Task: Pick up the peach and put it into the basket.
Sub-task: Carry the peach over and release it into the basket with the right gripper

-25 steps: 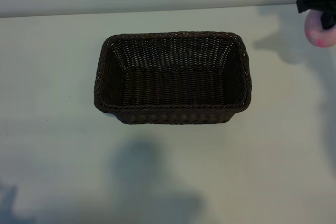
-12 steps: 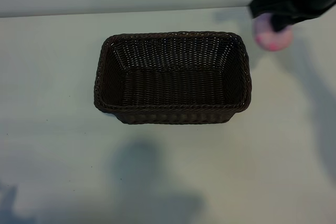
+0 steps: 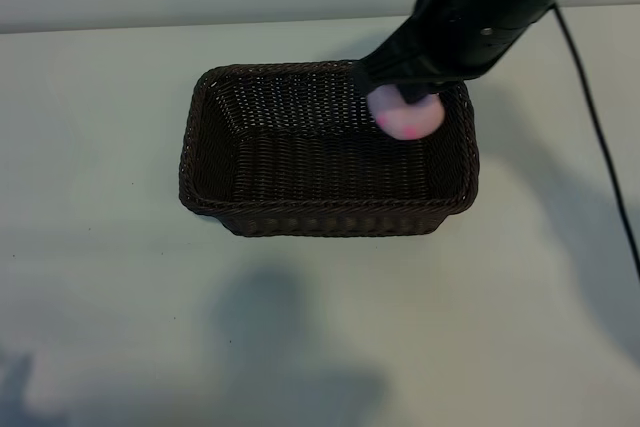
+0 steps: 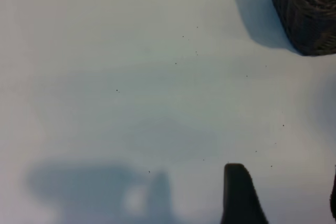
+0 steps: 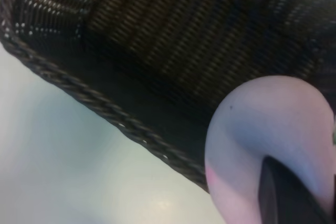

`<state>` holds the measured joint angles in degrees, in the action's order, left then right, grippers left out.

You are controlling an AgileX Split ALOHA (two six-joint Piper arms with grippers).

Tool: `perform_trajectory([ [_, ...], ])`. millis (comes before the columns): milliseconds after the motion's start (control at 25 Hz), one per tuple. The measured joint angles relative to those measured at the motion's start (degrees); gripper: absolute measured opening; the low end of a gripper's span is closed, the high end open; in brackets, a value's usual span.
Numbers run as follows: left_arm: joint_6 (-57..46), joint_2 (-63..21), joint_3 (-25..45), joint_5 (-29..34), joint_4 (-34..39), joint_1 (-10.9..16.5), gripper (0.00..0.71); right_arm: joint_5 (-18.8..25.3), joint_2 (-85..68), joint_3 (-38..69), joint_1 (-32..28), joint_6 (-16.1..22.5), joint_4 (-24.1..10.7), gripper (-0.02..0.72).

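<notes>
Right end effector (image 3: 405, 97) grips peach (image 3: 406, 115) (seemingly above basket (image 3: 215, 147)).

The peach (image 3: 406, 115) hangs over the basket (image 3: 210, 137) (its right rear corner), on the table (image 3: 90, 277).

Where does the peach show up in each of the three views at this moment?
Exterior view: the peach hangs over the basket's far right corner, gripped by the right gripper.
Left wrist view: no peach; only a basket corner shows.
Right wrist view: the peach fills the foreground, basket behind.
Shared landmark: the basket's braided rim.
</notes>
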<state>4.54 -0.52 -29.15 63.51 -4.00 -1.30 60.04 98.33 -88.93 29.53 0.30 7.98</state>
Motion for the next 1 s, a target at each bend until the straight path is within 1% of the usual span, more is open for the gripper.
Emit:
perform_trajectory([
  [240,0.0,0.0,0.0,0.0,0.0,0.0,0.425,-4.0,5.7,-2.0,0.2,-0.3,0.6,0.048],
  [600,0.0,0.0,0.0,-0.1,0.0,0.0,0.425,-8.7,15.2,-2.0,0.2,-0.9,0.9,0.048],
  [720,0.0,0.0,0.0,-0.1,0.0,0.0,0.425,-9.8,17.7,-2.0,0.3,-1.0,0.8,0.048],
  [880,0.0,0.0,0.0,-0.1,0.0,0.0,0.425,-10.4,19.5,-2.2,1.2,-2.3,0.8,0.048],
  [1000,0.0,0.0,0.0,-0.1,0.0,0.0,0.425,-10.6,20.3,-2.6,1.4,-2.4,1.0,0.048],
])
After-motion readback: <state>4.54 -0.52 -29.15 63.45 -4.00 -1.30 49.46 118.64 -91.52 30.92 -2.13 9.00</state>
